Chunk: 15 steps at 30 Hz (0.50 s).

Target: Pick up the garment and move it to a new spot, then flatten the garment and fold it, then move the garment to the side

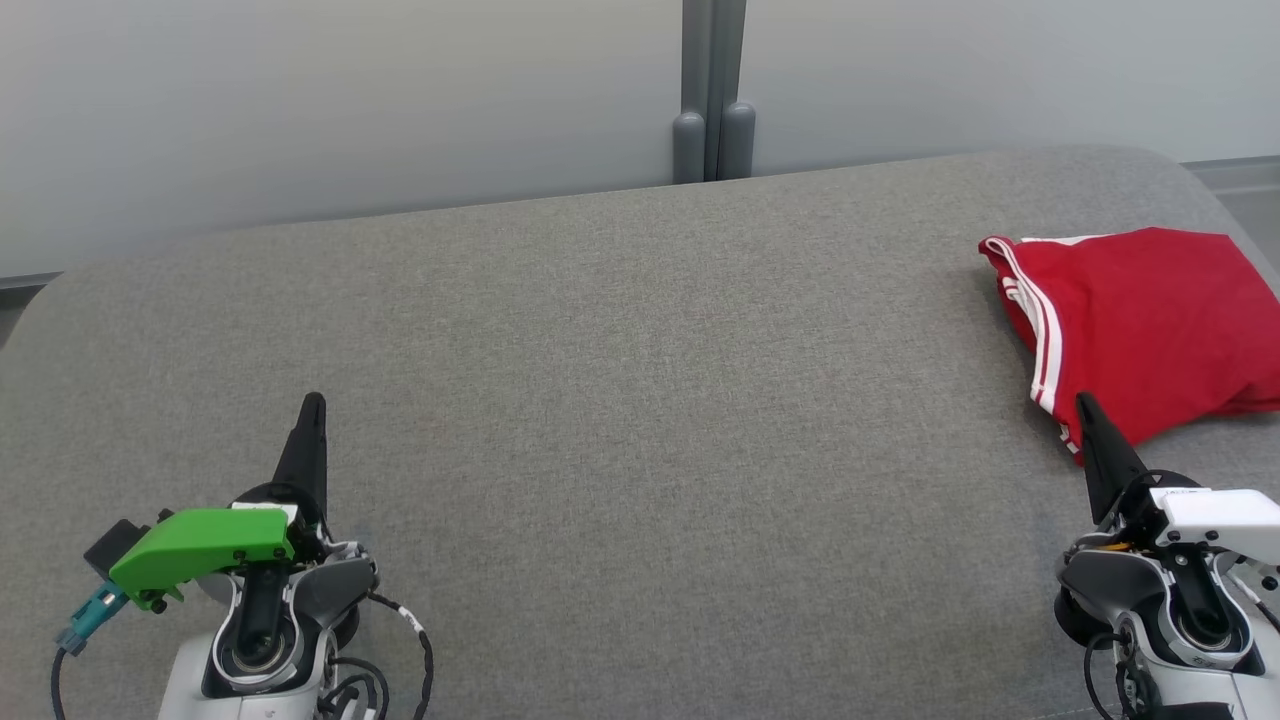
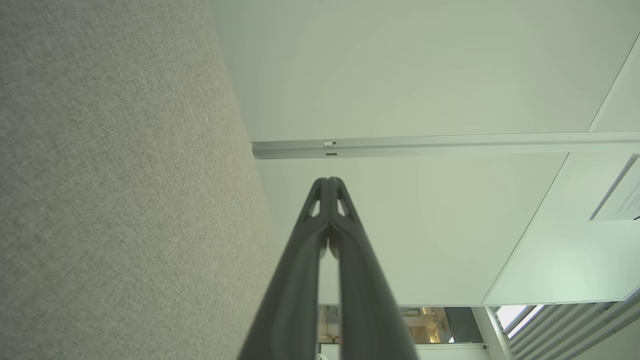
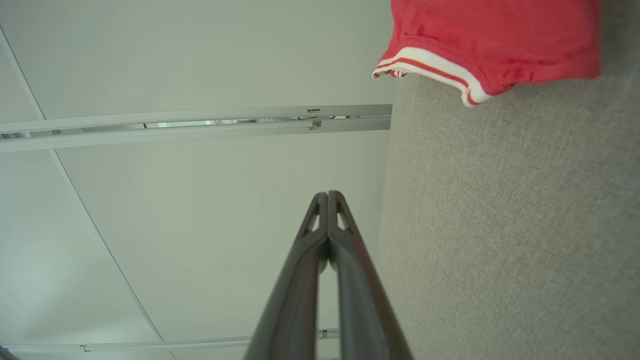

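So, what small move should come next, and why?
Probably open the jaws of the right gripper and ease it to the red garment. The garment lies at the right of the grey fabric surface, just beyond that gripper, whose jaws are shut and empty; the left gripper is farther away.

An office-like test room: plain pale partition panels joined by a grey metal post stand behind a grey fabric-covered counter.

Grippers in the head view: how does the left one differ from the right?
The left gripper wears a green cover, the right gripper a white cover. The left gripper points over bare grey cushion; the right gripper sits close by the red garment. Both have dark fingers shut, holding nothing.
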### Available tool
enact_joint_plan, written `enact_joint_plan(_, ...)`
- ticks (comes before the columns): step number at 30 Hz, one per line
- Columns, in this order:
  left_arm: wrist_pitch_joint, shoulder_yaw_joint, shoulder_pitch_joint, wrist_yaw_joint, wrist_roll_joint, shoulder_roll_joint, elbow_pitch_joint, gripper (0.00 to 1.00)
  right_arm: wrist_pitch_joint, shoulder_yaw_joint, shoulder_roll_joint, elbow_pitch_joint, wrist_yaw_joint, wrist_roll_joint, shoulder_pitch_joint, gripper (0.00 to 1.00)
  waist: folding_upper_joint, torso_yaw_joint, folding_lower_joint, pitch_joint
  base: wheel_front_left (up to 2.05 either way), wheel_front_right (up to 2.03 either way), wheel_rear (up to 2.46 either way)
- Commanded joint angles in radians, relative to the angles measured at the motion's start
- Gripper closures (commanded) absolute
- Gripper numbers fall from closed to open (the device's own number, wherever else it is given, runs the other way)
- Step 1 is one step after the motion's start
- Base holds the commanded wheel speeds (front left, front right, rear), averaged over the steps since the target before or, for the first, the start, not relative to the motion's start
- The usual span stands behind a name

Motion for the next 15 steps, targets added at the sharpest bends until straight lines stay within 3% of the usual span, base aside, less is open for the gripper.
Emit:
enact_joint_plan(1,0.003,0.003,-0.015,-0.006,-0.005,0.001,0.000,1.00,0.003,-0.002,-0.005,0.000,0.001,-0.001,-0.005,1.00,0.0000,0.000,0.0000,0.000,0.00,0.00,0.00)
enact_joint_plan(15,0.003,0.003,-0.015,-0.006,-0.005,0.001,0.000,1.00,0.003,-0.003,-0.004,0.001,0.001,-0.003,-0.005,1.00,0.0000,0.000,0.0000,0.000,0.00,0.00,0.00)
